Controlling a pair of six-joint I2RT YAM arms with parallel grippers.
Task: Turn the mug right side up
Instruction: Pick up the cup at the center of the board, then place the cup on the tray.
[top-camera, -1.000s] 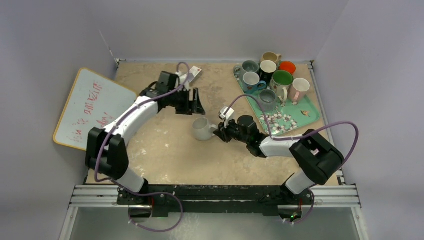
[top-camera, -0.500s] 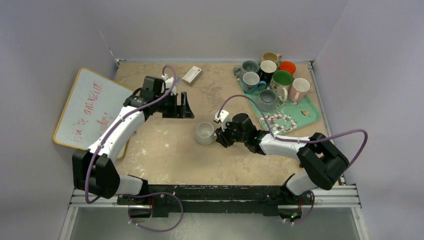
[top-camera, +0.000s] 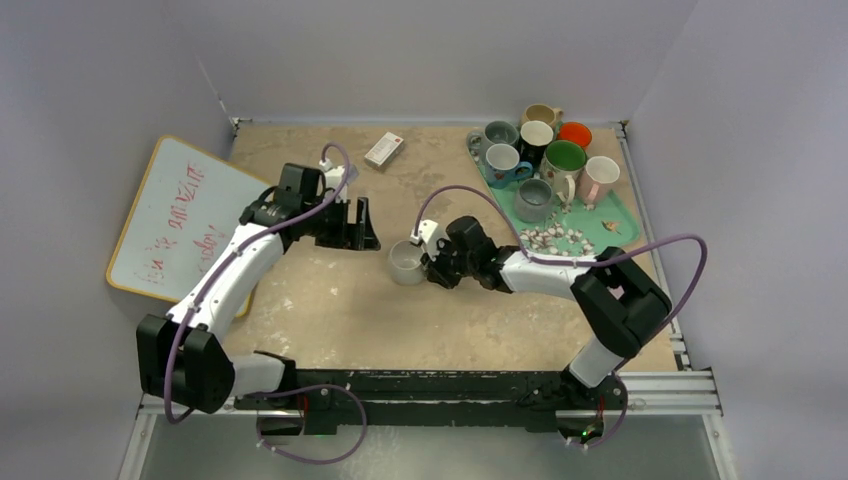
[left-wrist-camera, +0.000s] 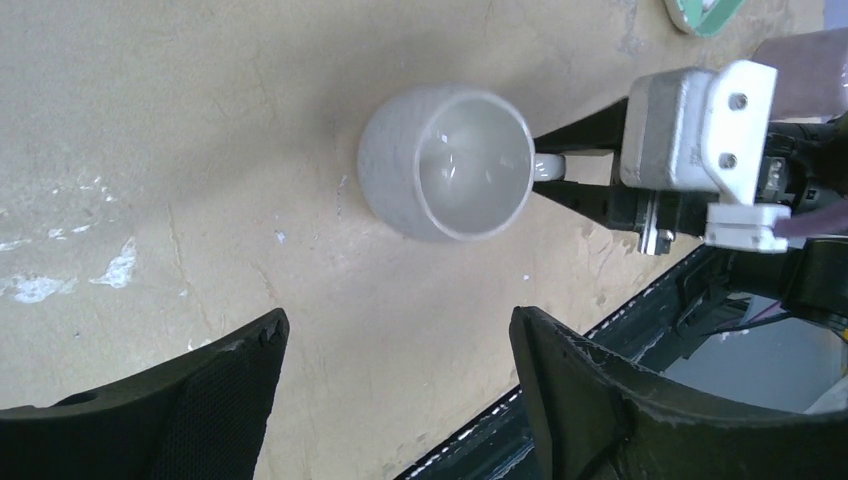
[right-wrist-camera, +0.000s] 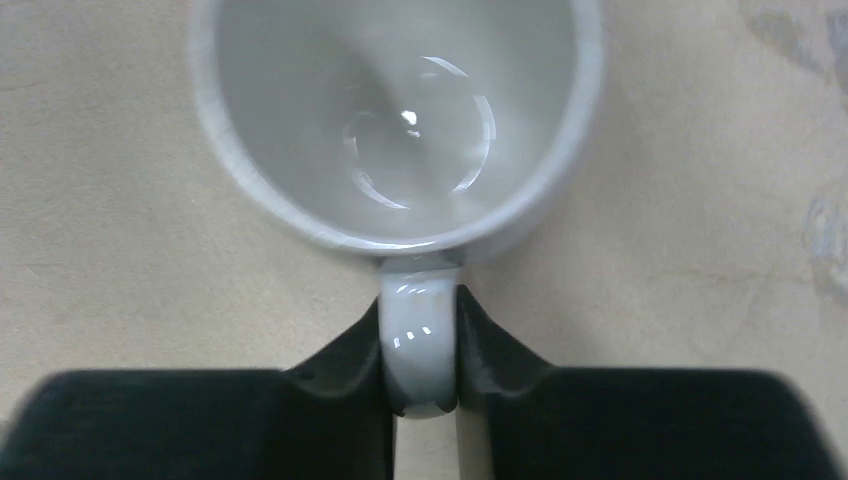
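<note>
A pale grey mug (top-camera: 407, 263) stands upright on the table, its mouth facing up (right-wrist-camera: 400, 120) and nothing inside it. My right gripper (top-camera: 432, 262) is shut on the mug's handle (right-wrist-camera: 420, 345), one finger pressed against each side of it. In the left wrist view the mug (left-wrist-camera: 445, 160) sits ahead with its handle pointing to the right gripper's fingers (left-wrist-camera: 585, 125). My left gripper (top-camera: 362, 226) hangs open to the mug's left, apart from it, with only bare table between its fingers (left-wrist-camera: 395, 400).
A green tray (top-camera: 600, 225) at the back right carries several mugs and a printed pattern of white blossoms. A whiteboard (top-camera: 175, 215) with red writing lies at the left edge. A small white box (top-camera: 384, 149) sits near the back wall.
The mug went from lying tilted to standing upright, held by its handle in the right gripper. The left arm drew back to the left, its gripper open.
</note>
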